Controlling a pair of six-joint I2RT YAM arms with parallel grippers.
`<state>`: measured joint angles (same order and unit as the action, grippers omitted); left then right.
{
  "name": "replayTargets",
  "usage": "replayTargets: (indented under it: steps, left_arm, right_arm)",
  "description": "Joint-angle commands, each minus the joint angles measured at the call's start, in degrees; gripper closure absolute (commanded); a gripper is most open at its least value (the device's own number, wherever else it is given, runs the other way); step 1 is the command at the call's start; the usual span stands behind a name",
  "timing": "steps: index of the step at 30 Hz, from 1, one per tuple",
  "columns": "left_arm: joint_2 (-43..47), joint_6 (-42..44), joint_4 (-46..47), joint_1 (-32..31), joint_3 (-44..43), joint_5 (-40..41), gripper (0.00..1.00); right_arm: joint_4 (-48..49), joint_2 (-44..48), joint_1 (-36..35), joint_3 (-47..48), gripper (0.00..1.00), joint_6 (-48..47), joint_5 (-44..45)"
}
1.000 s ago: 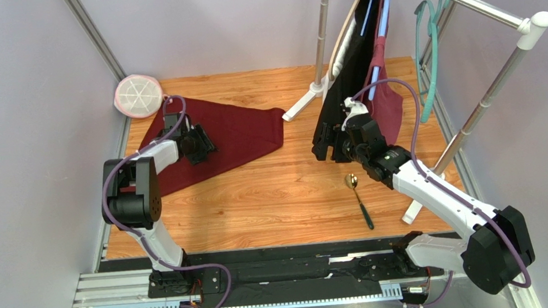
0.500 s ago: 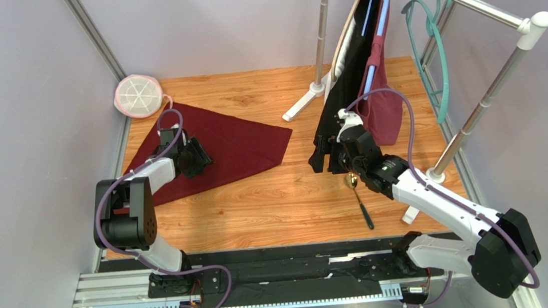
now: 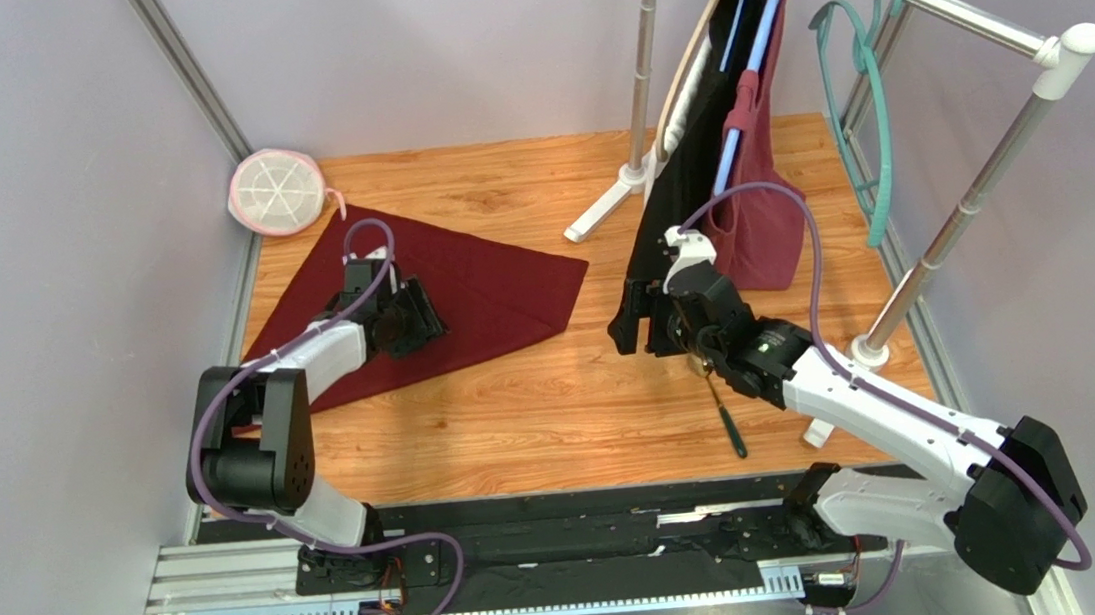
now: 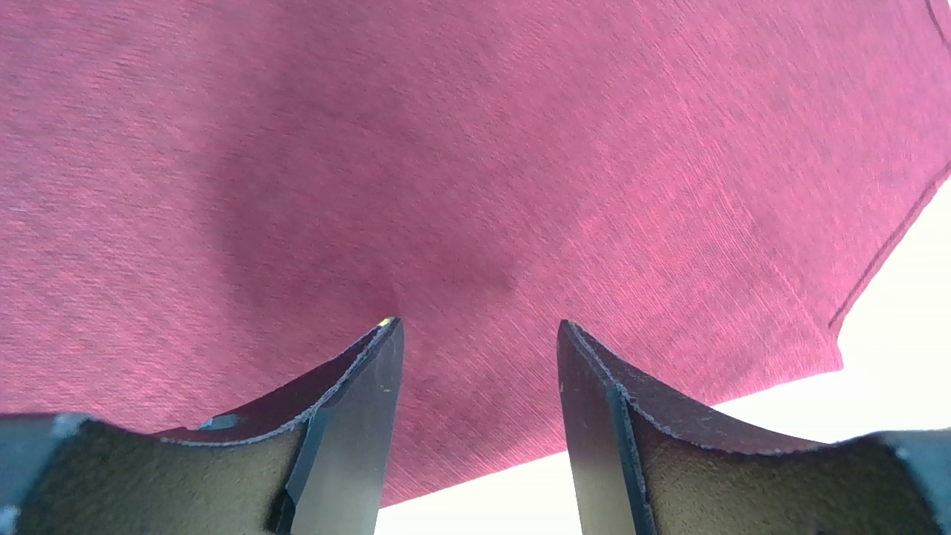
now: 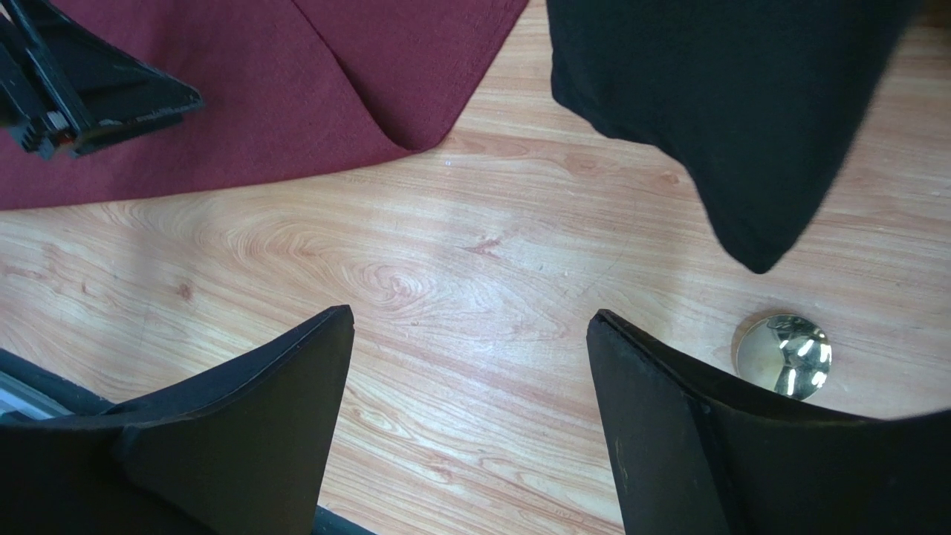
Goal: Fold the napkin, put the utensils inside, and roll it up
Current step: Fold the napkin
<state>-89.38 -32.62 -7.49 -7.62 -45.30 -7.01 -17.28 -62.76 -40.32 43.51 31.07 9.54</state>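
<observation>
So, napkin (image 3: 499,282) lies flat as a triangle on the bench (image 3: 549,413), right under the left claw (image 4: 474,329): jaws narrow, empty, tips at or just off the cloth, prob to pinch it. Right claw (image 5: 469,318) gapes wide, empty, over bare wood; spoon (image 5: 784,354) sits just outside one finger, likely next pick

A robotics lab test cell is shown. A wooden tabletop (image 3: 549,413) is closed in on three sides by plain pale panels (image 3: 40,296) held between bare metal posts (image 3: 184,68). Along the tabletop's near edge an aluminium rail (image 3: 234,587) with exposed cabling is mounted, carrying a left arm (image 3: 256,426) and a right arm (image 3: 880,404). At the tabletop's far right a garment rack (image 3: 963,9) is stood.
</observation>
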Motion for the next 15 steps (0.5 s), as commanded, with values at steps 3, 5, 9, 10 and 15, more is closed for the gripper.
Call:
replayTargets:
  steps: [3,5,9,10,15]
  left_arm:
    - [2.3,1.5,-1.9,-3.1,-0.1,1.8,0.38]
    - [3.3,1.4,-2.0,-3.6,0.2,2.0,0.38]
    - [6.1,2.2,-2.9,-8.8,-1.8,6.1,0.37]
    - [6.2,2.2,-3.4,-10.5,-3.6,6.9,0.36]
    - [0.9,0.9,-0.7,-13.7,-6.7,6.8,0.36]
  right_arm:
    - [0.1,4.0,-0.3,0.2,0.19,0.7,3.5]
    - [-0.4,4.8,-0.3,-0.3,0.19,0.7,3.8]
    - [-0.7,5.7,-0.3,-0.7,0.19,0.3,4.2]
    - [-0.7,5.7,-0.3,-0.7,0.19,0.4,4.2]
    - [-0.7,6.2,-0.3,-0.9,0.19,0.2,4.0]
